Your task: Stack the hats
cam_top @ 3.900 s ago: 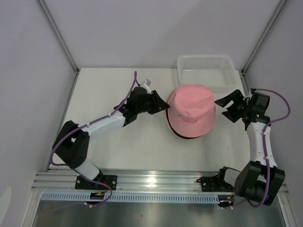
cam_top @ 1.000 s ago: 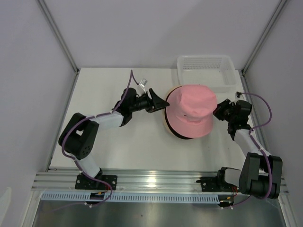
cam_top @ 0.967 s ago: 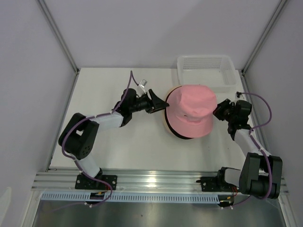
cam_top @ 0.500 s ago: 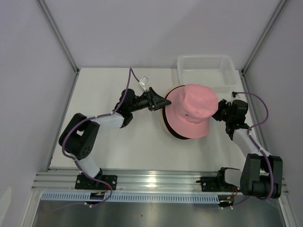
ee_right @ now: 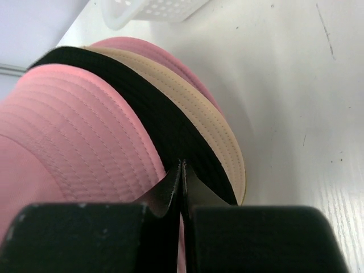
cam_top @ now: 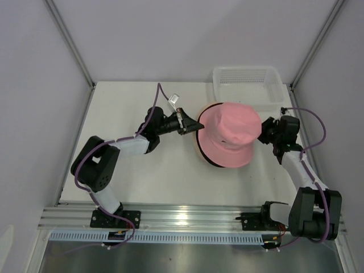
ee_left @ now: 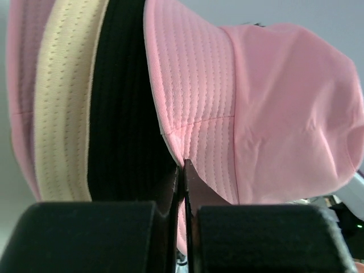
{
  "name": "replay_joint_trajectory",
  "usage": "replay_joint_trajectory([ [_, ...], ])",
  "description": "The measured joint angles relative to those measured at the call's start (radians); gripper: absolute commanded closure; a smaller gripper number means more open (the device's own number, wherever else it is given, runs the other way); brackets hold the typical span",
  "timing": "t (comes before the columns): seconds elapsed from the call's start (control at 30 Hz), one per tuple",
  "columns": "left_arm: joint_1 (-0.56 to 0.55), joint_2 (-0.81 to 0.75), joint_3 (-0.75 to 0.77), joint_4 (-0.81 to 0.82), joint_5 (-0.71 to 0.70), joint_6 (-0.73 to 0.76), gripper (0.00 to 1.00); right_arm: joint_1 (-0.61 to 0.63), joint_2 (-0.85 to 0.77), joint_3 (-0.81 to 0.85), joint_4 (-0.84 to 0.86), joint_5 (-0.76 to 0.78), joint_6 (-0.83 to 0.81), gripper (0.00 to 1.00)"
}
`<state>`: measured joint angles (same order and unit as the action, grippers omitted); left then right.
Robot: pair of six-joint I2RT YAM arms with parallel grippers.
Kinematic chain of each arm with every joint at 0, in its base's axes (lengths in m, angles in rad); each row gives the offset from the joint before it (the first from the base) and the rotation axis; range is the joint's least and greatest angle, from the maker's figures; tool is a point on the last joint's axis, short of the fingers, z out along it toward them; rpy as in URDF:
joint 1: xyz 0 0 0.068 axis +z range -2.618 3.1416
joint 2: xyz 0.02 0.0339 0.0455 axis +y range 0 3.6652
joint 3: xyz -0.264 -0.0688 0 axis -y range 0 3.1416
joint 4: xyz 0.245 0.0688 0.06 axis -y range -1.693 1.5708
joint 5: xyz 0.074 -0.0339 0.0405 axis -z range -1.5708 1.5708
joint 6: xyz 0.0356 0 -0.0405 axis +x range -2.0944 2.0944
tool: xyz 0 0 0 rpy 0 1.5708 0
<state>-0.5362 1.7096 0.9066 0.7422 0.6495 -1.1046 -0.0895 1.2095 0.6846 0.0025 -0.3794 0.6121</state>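
Note:
Four hats lie stacked at the table's right centre. The top pink hat (cam_top: 230,133) covers a black hat (ee_left: 122,114), a beige hat (ee_left: 62,102) and a bottom pink hat (ee_left: 20,85), which show only as brim edges. My left gripper (cam_top: 193,128) is shut on the left brim of the top pink hat (ee_left: 273,114), with pink fabric pinched between its fingers (ee_left: 183,168). On the opposite side my right gripper (cam_top: 263,135) is shut on that hat's right brim (ee_right: 74,125), just above the black brim (ee_right: 153,108) and beige brim (ee_right: 199,108).
A white plastic basket (cam_top: 247,79) stands at the back right corner, right behind the stack; in the right wrist view its rim (ee_right: 153,8) shows. White table (cam_top: 131,176) spreads to the left and front. Enclosure walls close in on both sides.
My left gripper was open at the pink brim and has shut on it. The right gripper also closed and shifted slightly back along the brim; the top hat moved a little.

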Motion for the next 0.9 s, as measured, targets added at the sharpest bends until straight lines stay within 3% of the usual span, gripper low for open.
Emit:
replay_joint_trajectory([
  [0.2, 0.014, 0.002, 0.024, -0.116, 0.0, 0.168, 0.99, -0.034, -0.06, 0.016, -0.031, 0.002, 0.0, 1.0],
  [0.4, 0.017, 0.015, 0.086, -0.23, -0.048, 0.408, 0.99, -0.052, -0.109, -0.088, 0.109, 0.024, -0.002, 1.0],
  [0.67, 0.017, 0.03, 0.093, -0.293, -0.173, 0.606, 0.99, -0.092, 0.076, -0.214, 0.397, -0.001, 0.064, 0.98],
  [0.7, 0.017, 0.03, 0.092, -0.292, -0.177, 0.616, 0.99, -0.097, 0.093, -0.214, 0.417, -0.023, 0.082, 0.83],
  [0.77, 0.016, 0.03, 0.09, -0.294, -0.183, 0.635, 0.99, -0.105, 0.09, -0.226, 0.457, -0.063, 0.128, 0.7],
  [0.8, 0.015, 0.03, 0.09, -0.294, -0.185, 0.639, 0.99, -0.108, 0.069, -0.234, 0.47, -0.079, 0.145, 0.55],
  [0.9, 0.008, 0.03, 0.09, -0.293, -0.193, 0.645, 0.99, -0.116, -0.045, -0.245, 0.453, -0.106, 0.158, 0.43],
])
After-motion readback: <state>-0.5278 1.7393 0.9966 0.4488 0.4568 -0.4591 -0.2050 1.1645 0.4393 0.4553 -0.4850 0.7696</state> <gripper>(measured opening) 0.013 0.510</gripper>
